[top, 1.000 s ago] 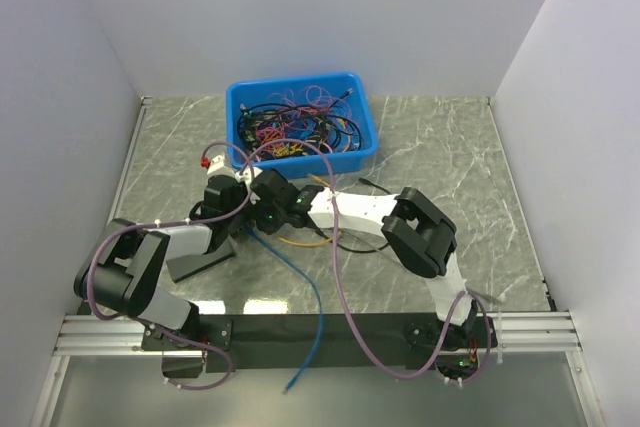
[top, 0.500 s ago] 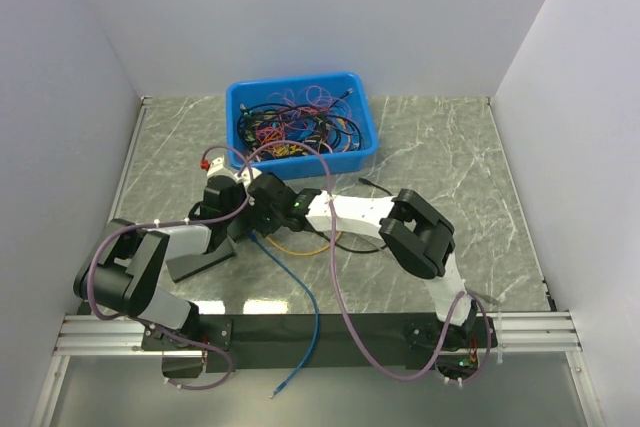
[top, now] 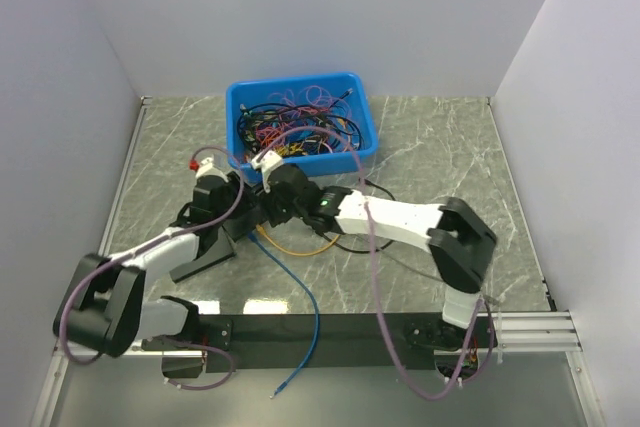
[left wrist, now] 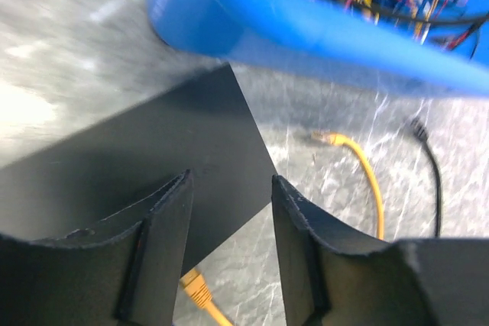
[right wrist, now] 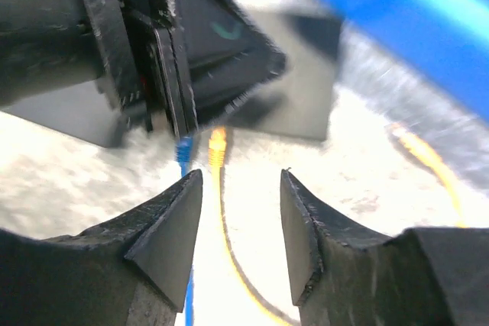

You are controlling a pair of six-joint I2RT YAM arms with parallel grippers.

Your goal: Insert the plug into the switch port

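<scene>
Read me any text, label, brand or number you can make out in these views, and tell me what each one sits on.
No text can be read in any view.
Teal mark on a dark surface in the right wrist view: too blurred to read; possibly a logo.
Black switch: no label shows on the visible face.
Blue bin: no print visible on its walls.
Yellow cable: any jacket marking is too small to tell.

You've got a blue bin (top: 295, 80) sitting at the back of the grey marble table (top: 450, 147), stuffed with a tangle of coloured cables (top: 300, 122). A loose black cable (left wrist: 432, 177) lies just in front of it.
</scene>
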